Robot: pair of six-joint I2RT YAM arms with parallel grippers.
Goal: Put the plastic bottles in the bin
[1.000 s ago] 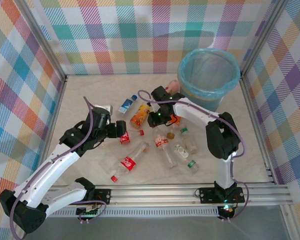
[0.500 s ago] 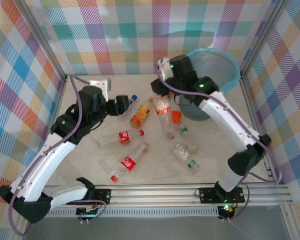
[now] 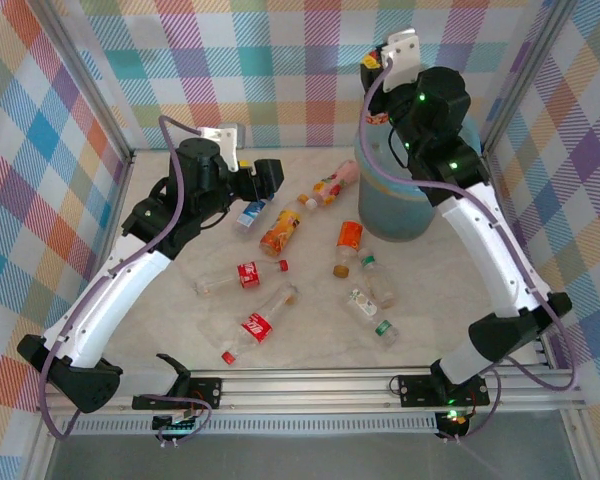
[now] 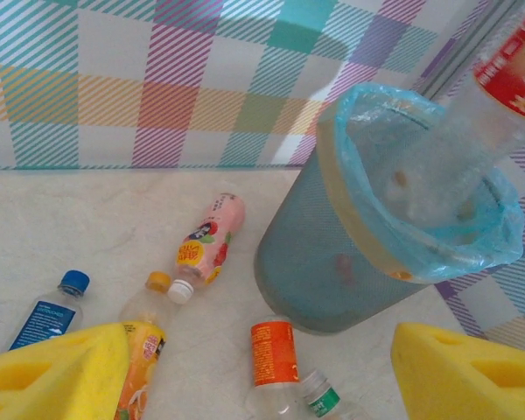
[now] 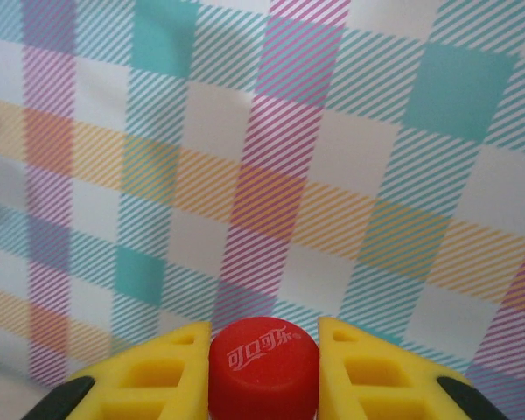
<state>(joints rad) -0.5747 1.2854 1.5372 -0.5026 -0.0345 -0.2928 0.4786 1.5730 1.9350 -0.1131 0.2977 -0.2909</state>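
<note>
Right gripper: yellow fingers pinched tight on a red cap with white script. Below the cap hangs the held bottle — clear crinkled plastic, red label band near the shoulder. Its long axis is close to upright, slightly tilted, cap up and base down over the mouth of the bin. Cannot tell whether the base is below the rim.

Bin: round, grey-blue wall, light blue bag folded over the rim. Contents cannot be made out.

Left gripper: fingers spread wide, nothing between them, above the table left of the bin. Lying flat below it:
- pink bottle
- blue-labelled bottle
- orange bottle
- orange-labelled bottle, near the bin's foot

Top view — short red-labelled bottle and longer red-labelled bottle lie nearer the arm bases, with a green-capped bottle to their right.
</note>
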